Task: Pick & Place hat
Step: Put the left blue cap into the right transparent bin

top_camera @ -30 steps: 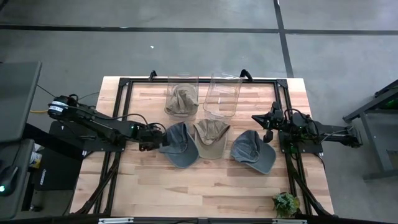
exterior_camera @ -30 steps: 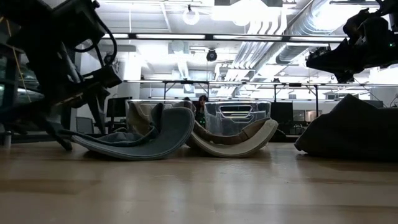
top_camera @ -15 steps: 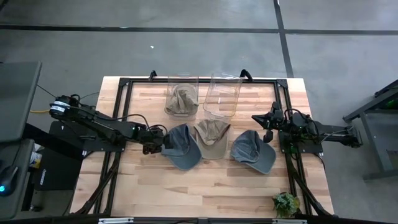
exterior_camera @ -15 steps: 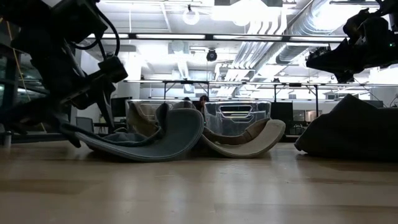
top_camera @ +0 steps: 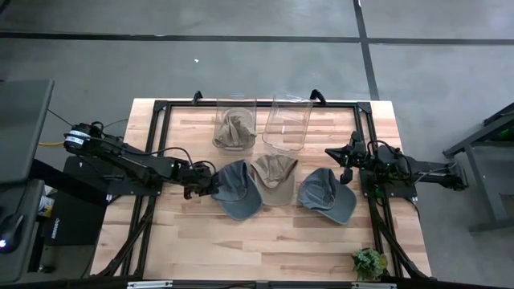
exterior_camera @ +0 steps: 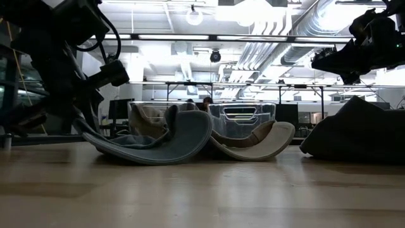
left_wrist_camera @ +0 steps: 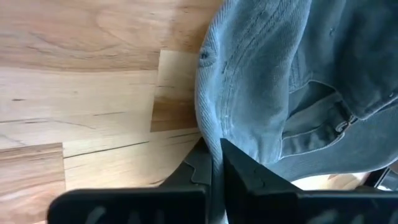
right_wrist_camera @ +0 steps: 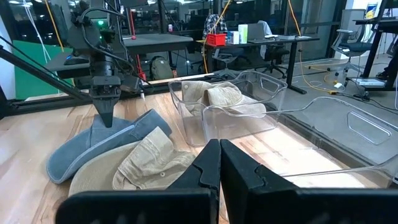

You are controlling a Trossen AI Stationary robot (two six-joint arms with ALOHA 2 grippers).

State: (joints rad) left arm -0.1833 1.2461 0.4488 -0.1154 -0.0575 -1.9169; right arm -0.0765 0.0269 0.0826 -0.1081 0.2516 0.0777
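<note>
A blue-grey hat (top_camera: 237, 189) lies on the table left of centre, its underside facing up. It touches a tan hat (top_camera: 273, 178). Another blue-grey hat (top_camera: 328, 195) lies to the right. My left gripper (top_camera: 206, 184) stands at the first hat's left edge, shut on it, and shows in the left wrist view (left_wrist_camera: 216, 155) and the low view (exterior_camera: 85, 123). My right gripper (top_camera: 344, 165) hangs shut above the table's right side, touching nothing (right_wrist_camera: 219, 155). Two clear bins stand at the back: one (top_camera: 235, 124) holds a tan hat, the other (top_camera: 287, 124) holds nothing. My left gripper pinches the cloth at the left edge of the hat's crown (left_wrist_camera: 210, 127) between its two fingers. The fingers come from the table's left, slanting down. The hat rests on the table, its right side curling up (exterior_camera: 196, 130) against the tan hat.
A black frame (top_camera: 161, 108) runs round the table's work area. A small green plant (top_camera: 369, 262) stands at the near right corner. Bare wood (top_camera: 241, 241) lies toward the near edge.
My left gripper has shut on the blue-grey hat's left edge. The hat has slid a little to the right and nudged the tan hat the same way.
</note>
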